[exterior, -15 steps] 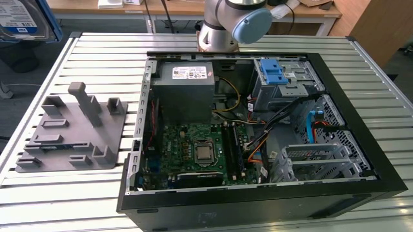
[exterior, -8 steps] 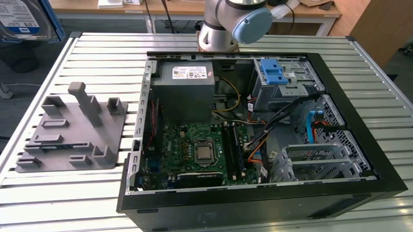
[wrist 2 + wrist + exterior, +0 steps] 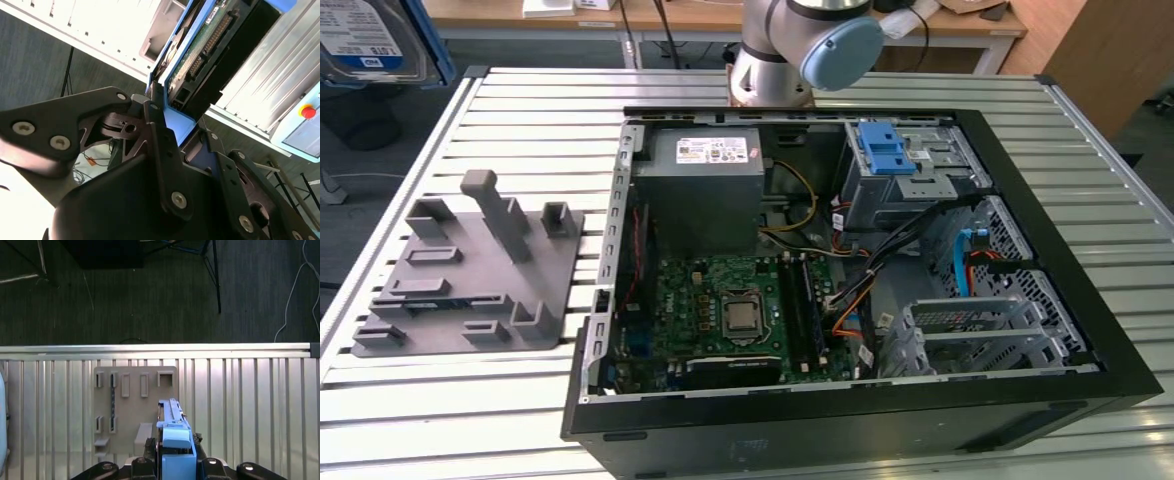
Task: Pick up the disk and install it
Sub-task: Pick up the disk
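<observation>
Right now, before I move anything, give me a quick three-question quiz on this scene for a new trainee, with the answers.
1. True or false: the gripper is shut on the disk.
2. In the first wrist view, what rests on the slatted table? A: grey fixture. B: keyboard. C: toolbox.
3. Fill in: in the exterior view, the computer case lies with its side panel ____ (on/off).

Key: 1 true; 2 A; 3 off.

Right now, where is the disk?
The disk is clamped in the gripper, held above the table near the grey fixture plate; in the exterior view it is at the top left, outside the computer case.
</observation>
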### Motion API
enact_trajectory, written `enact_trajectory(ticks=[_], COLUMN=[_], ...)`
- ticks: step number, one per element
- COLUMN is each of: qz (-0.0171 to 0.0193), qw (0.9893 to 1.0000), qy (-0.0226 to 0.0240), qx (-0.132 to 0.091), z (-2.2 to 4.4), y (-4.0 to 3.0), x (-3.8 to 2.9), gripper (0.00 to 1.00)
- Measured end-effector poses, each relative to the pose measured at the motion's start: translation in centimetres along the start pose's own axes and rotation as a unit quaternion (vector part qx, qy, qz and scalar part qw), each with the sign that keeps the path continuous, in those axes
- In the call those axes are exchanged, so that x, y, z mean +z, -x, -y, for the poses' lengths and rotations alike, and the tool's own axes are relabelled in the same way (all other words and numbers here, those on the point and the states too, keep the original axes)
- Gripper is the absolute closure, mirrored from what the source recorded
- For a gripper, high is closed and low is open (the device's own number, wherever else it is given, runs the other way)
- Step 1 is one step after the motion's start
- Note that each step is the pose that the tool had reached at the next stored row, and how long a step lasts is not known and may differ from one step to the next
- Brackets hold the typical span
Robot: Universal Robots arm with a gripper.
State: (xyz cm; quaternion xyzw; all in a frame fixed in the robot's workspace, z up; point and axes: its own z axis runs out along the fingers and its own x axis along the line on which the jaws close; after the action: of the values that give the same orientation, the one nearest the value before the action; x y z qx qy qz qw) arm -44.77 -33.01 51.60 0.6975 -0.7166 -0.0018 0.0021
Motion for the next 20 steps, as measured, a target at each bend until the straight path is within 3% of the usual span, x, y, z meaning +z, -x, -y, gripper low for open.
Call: enact_trajectory(ticks=[13,20], qz=[0.0,0.0], qw=[1.0,1.0], qy=[0.0004,0.0004], qx=[0.0,0.0], z=[5.53,7.44], y=[0.16,0.21], x=[-0.03,-0.04], gripper=[0.64,0.64])
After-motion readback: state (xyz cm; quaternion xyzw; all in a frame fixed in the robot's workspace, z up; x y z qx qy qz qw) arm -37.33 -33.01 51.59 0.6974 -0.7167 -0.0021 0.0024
